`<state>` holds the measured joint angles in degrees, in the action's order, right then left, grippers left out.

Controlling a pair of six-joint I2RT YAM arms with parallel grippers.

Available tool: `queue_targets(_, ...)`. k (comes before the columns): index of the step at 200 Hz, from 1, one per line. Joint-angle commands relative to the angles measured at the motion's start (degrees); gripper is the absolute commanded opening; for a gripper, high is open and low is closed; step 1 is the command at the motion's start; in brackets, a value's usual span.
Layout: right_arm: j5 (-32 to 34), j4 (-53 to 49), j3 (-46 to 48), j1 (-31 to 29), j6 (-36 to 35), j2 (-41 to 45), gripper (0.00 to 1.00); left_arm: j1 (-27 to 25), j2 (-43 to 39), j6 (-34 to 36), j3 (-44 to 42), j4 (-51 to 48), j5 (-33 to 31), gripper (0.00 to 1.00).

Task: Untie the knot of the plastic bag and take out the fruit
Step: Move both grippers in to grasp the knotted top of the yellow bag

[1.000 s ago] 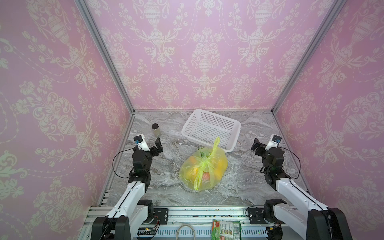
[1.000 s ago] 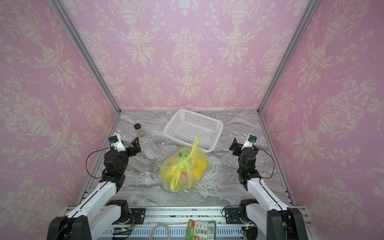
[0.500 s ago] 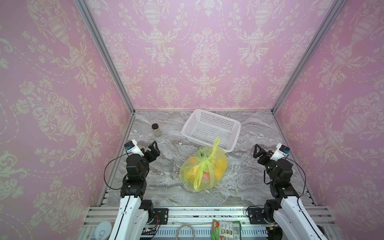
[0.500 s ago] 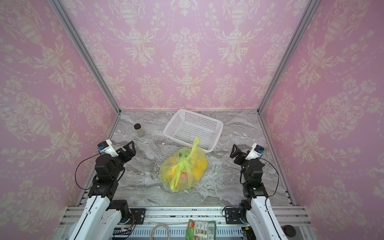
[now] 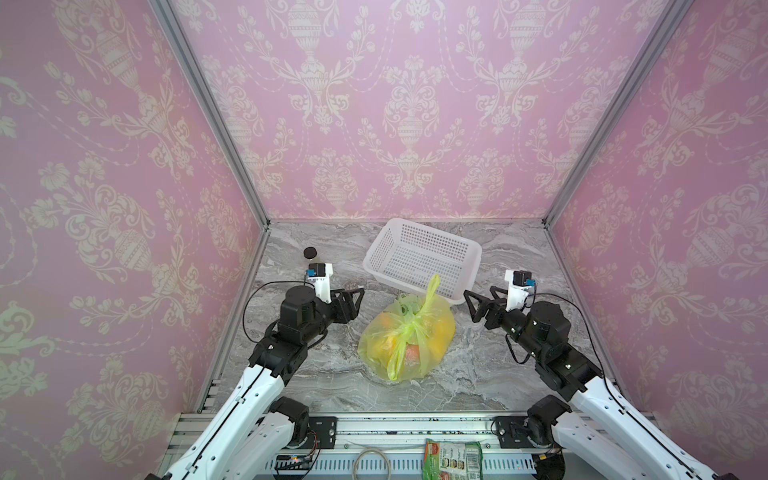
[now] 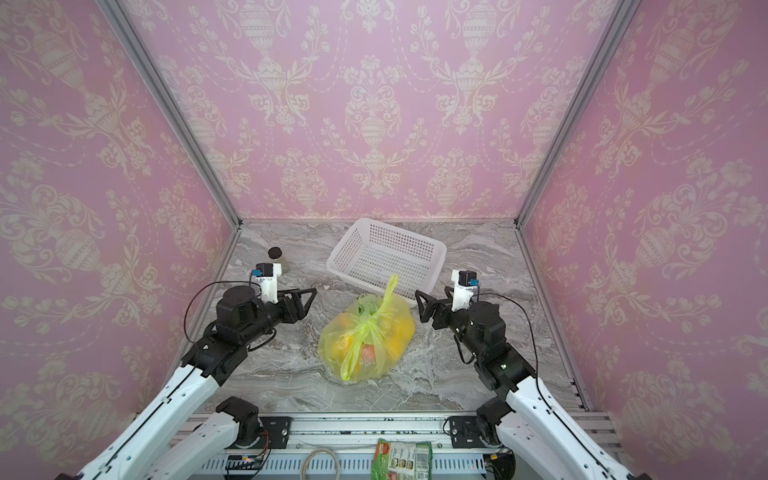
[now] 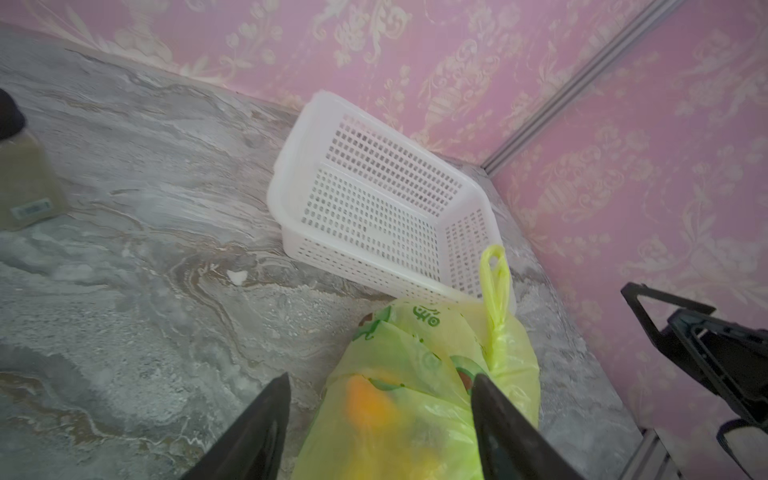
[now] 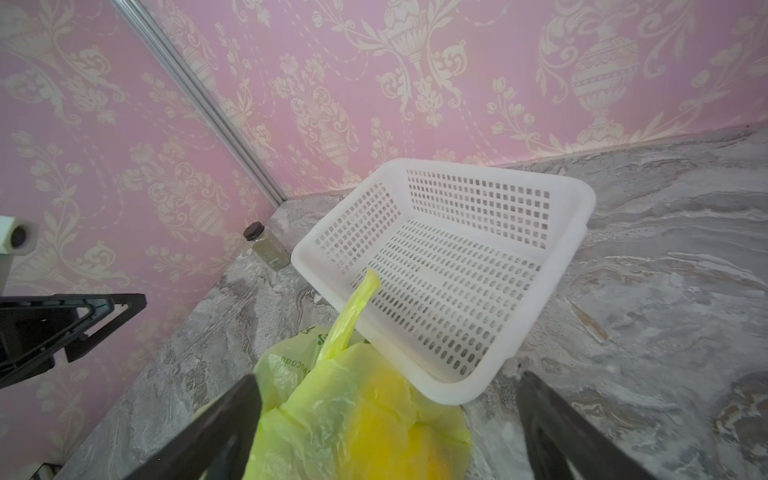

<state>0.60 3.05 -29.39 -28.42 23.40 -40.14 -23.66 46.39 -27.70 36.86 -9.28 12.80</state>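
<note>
- A thin, see-through yellow-green plastic bag (image 5: 436,328) sits near the middle of a grey marbled table (image 5: 498,374), inside a booth with pink patterned walls (image 5: 415,104).
- The bag is tied shut. The knot (image 5: 409,322) sits on top of it, with 1 handle loop (image 5: 432,286) standing up toward the far side and a loose end (image 5: 395,365) trailing down the near side.
- The fruit (image 5: 386,322) is inside the closed bag and shows through the plastic as orange, yellow and pinkish-red patches. Separate pieces cannot be counted.
- A white perforated basket (image 5: 384,245) stands just beyond the bag on the far side. In both top views the upright loop overlaps its near rim. Whether bag and basket touch cannot be told.
- The left gripper (image 5: 358,301) hovers left of the bag, pointing toward it and apart from the plastic. Its 2 black fingers (image 7: 257,428) are spread and grip nothing.
- The right gripper (image 5: 471,305) hovers right of the bag, also pointing toward it and apart from it. Its fingers are spread wide and grip nothing.
- A small jar (image 5: 310,253) with a black lid stands at the far left by the wall, just beyond the left arm's wrist camera.
- A green printed packet (image 5: 453,459) lies on the metal frame at the near edge.
</note>
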Motion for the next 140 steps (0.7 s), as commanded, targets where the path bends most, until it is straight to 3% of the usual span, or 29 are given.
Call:
queue_targets(1, 2.58, -2.09, -2.79, -3.79, -1.73, -2.55, 0.96, -6.33, 0.96, 4.39, 2.0, -2.72, -5.7, 0.7)
queue_targets(30, 4.12, -4.97, -5.58, -9.1, -3.63, -6.62, 0.96, -14.41, -0.44, 4.31, 1.11, -6.48, -11.34, 0.68)
queue_targets(58, 6.52, -7.96, -7.01, -13.02, -6.19, -10.62, 0.96, -19.25, -2.8, 2.99, -2.02, -7.46, -12.08, 0.68)
queue_targets(103, 9.32, -7.59, -6.87, -16.1, -8.46, -15.38, 1.0, -22.8, 2.43, 2.9, -3.89, -6.56, -14.25, 0.67)
queue_targets(140, 6.85, -7.05, -7.26, -16.49, -7.98, -18.71, 1.0, -23.36, 6.36, 4.08, -3.6, -7.25, -16.25, 0.74)
